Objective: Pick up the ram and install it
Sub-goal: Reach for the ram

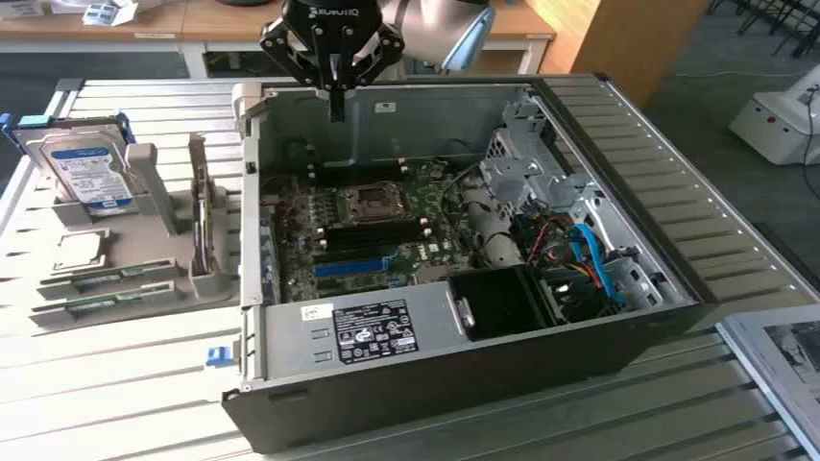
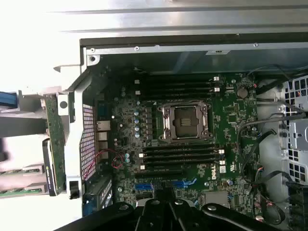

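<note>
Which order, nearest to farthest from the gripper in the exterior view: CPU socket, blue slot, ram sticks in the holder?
Measured from the gripper, which hangs over the open case:
1. CPU socket, in the middle of the motherboard.
2. blue slot, further down the board.
3. ram sticks, outside the case in the grey holder, at the exterior view's left.

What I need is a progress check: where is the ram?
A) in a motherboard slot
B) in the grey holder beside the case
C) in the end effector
B: the green ram sticks lie in the grey holder at the exterior view's left of the case; the end effector hangs shut and empty above the case.
</note>
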`<act>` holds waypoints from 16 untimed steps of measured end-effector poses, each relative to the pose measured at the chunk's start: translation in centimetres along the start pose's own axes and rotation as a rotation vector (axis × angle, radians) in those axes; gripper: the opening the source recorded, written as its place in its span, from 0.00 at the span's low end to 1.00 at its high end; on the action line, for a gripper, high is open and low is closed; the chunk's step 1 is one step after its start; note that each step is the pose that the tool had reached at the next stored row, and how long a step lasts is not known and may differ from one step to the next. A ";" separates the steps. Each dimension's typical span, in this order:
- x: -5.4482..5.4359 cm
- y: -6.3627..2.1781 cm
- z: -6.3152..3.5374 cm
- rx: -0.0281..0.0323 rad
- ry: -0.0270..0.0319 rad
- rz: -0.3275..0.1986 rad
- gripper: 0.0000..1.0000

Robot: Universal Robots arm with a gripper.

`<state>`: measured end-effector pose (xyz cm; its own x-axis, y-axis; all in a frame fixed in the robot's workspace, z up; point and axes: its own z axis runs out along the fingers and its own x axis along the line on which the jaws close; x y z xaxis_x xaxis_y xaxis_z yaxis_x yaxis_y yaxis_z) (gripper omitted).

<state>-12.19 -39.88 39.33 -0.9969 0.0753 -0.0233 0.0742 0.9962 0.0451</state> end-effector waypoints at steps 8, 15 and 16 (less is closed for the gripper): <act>0.0 0.03 0.01 -0.0002 -0.0003 0.000 0.10; 0.1 0.03 0.00 0.0001 -0.0002 0.000 0.10; 0.1 0.02 0.00 0.0001 0.0000 0.000 0.10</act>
<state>-12.32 -39.85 39.33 -0.9969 0.0753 -0.0233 0.0742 0.9962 0.0450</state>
